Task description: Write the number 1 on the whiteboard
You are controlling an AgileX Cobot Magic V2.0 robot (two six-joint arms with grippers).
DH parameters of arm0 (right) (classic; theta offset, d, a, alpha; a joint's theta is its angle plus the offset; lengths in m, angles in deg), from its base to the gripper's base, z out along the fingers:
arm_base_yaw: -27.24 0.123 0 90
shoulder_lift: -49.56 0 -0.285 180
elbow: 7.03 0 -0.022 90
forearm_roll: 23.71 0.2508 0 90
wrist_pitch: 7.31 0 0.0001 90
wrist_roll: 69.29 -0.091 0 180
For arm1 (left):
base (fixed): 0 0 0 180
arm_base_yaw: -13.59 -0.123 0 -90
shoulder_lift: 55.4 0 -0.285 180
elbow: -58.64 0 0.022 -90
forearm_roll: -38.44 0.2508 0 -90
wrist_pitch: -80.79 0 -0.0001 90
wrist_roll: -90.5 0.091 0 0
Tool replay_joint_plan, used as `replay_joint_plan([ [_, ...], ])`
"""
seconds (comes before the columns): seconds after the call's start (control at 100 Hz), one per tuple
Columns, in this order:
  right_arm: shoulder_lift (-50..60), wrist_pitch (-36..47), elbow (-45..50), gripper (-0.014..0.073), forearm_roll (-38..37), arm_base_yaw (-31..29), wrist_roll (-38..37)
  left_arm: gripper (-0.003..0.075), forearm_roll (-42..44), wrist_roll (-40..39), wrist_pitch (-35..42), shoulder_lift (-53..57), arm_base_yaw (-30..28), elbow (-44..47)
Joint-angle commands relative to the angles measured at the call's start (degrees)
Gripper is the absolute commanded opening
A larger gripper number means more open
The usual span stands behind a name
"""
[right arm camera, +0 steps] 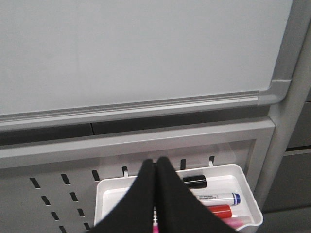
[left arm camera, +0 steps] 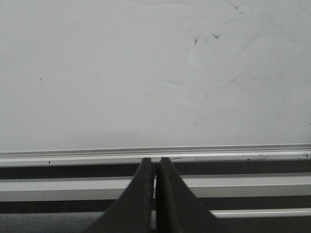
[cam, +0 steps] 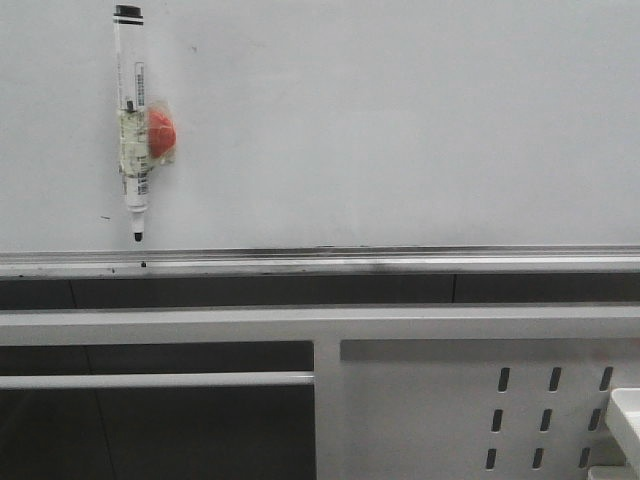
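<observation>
The whiteboard (cam: pixel 400 120) fills the upper front view, plain white and glossy, with a thin metal ledge (cam: pixel 350 262) along its bottom edge. The number 1 is out of view. A black-capped marker (cam: pixel 131 120) hangs upright on the board at the upper left, tip down, with tape and a red lump around its middle. Neither gripper shows in the front view. My left gripper (left arm camera: pixel 155 159) is shut and empty, its tips in line with the ledge (left arm camera: pixel 218 151) below the whiteboard (left arm camera: pixel 121 73). My right gripper (right arm camera: pixel 156 160) is shut and empty, below the whiteboard (right arm camera: pixel 121 48).
A white perforated metal frame (cam: pixel 450 410) runs under the board. A white tray (right arm camera: pixel 245 180) hangs on the frame (right arm camera: pixel 48 194) and holds a blue-capped marker (right arm camera: pixel 218 198), a black cap (right arm camera: pixel 195 182) and a red marker (right arm camera: pixel 218 210). The tray's corner (cam: pixel 625 415) shows at the front view's lower right.
</observation>
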Motion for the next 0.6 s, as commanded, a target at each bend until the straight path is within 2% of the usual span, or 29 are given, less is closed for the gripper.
replay_joint_plan([
  [0.0,0.9,1.4,0.8,-0.0050,0.0,-0.2,0.1,-0.0020,0.2,-0.4,4.9,1.3,0.0,2.0],
  [0.29,0.9,1.4,0.8,-0.0050,0.0,-0.2,0.1,-0.0020,0.2,-0.4,6.7,1.3,0.0,2.0],
  [0.45,0.9,3.0,0.8,-0.0050,0.0,-0.2,0.1,-0.0020,0.2,-0.4,13.8,1.3,0.0,2.0],
  [0.59,0.9,13.0,0.8,-0.0050,0.0,-0.2,0.1,-0.0020,0.2,-0.4,24.6,1.3,0.0,2.0],
])
